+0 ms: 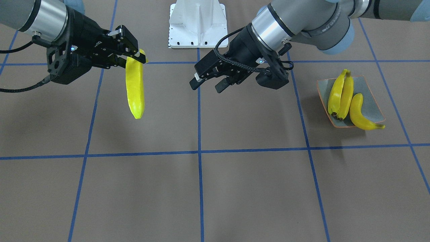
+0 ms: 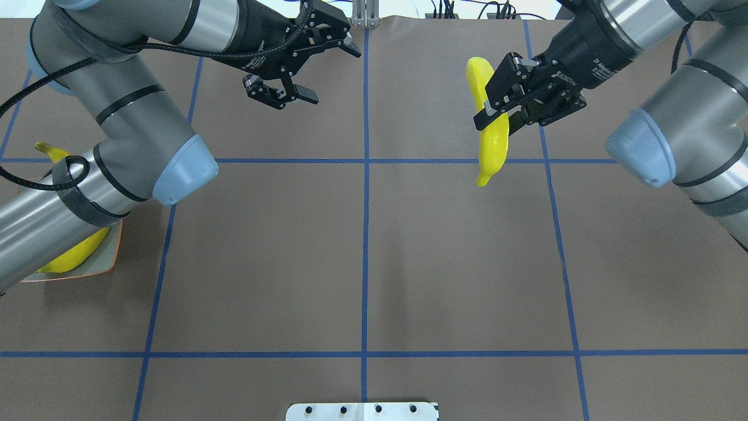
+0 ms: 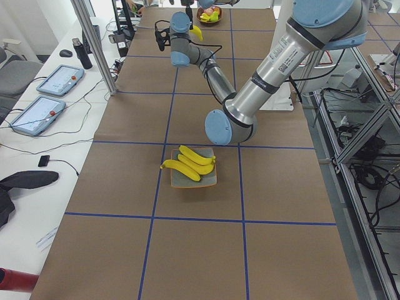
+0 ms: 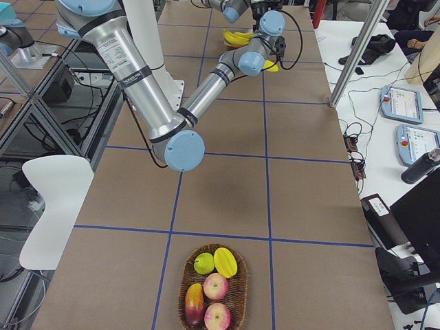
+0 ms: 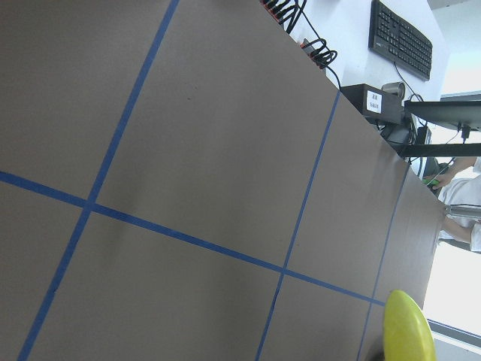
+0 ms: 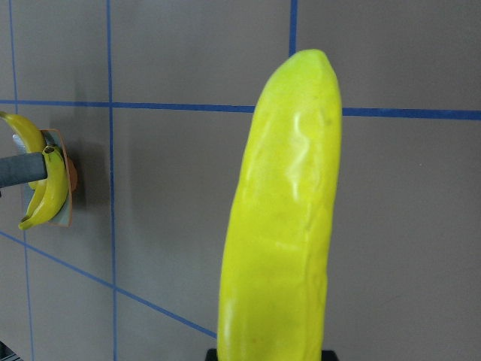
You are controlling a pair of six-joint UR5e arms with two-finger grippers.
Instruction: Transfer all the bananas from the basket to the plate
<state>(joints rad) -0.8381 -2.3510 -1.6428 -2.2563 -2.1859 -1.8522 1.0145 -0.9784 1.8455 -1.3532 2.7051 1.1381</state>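
Brown-covered table (image 1: 235, 188), marked into big squares by blue tape lines (image 1: 199, 134). The white robot base (image 1: 198, 23) sits at the mid robot-side edge.

Right gripper (image 1: 137, 55): fingers clamped across the held banana (image 1: 135, 90). The fruit hangs clear of the surface, long axis near level, blunt free tip pointing away from the robot base. It sits over the middle part of the table, on the robot's right of the centre line. In the right wrist view it fills the middle of the picture.

Left gripper (image 1: 207, 85): fingers spread apart, nothing between them. It hovers by the centre tape line, turned toward the held banana and well apart from it.

Plate (image 1: 371, 97): toward the table's left end, flat on the surface. It holds three bananas (image 1: 341, 95). Two lie pressed side by side; the third lies just beside them, its stem end poking past the plate's rim.

Basket (image 4: 184, 275): at the table's right end, near the edge. It holds mixed fruit (image 4: 216, 285), green, yellow and red pieces.
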